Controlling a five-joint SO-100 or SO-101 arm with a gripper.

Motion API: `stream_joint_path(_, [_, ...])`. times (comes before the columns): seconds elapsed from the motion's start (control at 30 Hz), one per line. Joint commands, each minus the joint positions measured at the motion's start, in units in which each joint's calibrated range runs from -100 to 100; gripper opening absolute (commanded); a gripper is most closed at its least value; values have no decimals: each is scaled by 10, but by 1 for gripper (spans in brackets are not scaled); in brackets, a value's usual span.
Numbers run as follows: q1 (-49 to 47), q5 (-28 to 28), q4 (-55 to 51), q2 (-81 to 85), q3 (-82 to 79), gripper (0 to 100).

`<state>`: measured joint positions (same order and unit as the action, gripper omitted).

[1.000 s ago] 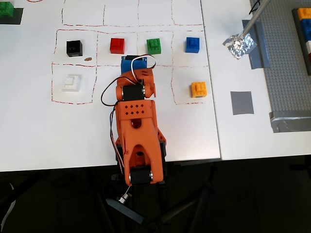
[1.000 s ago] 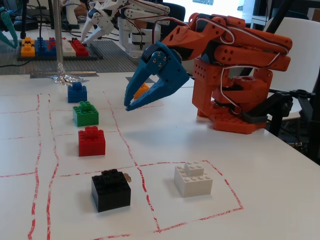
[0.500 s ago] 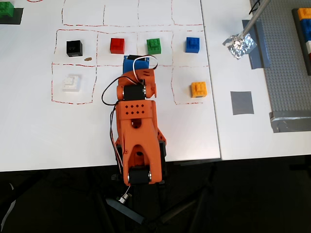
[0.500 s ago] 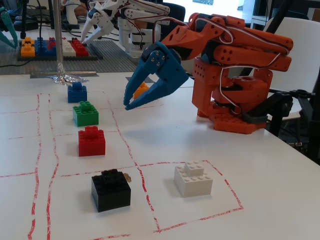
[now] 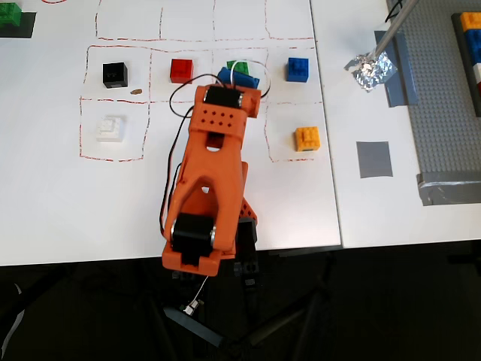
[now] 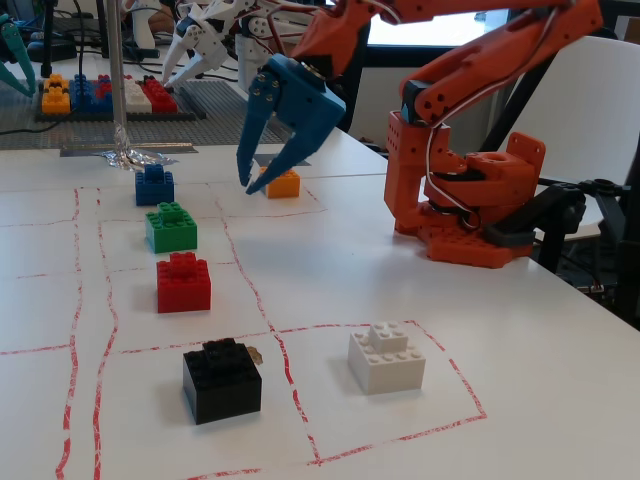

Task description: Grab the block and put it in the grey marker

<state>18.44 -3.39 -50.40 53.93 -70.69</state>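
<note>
tool (image 6: 252, 183) shut, above green brick (image 6: 171, 227)

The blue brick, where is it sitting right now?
In the overhead view the blue brick sits on the white table, right of the green brick and directly above the orange-yellow brick, untouched by the arm.

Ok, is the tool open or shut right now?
Shut. In the fixed view the tool has its blue fingers closed together, holding nothing, above the table near the orange-yellow brick.
</note>
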Motion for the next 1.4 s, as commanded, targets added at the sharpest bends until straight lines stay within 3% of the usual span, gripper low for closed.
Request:
stream_joint_path(0.0, [23, -24, -13, -72, 130, 0])
stream_joint_path(0.53, [87, -174, -126, -377, 481, 1])
stream_joint_path(0.97, [122, -229, -91, -445, 529, 6])
stream_joint_path(1.37, [135, -251, -41, -448, 515, 22])
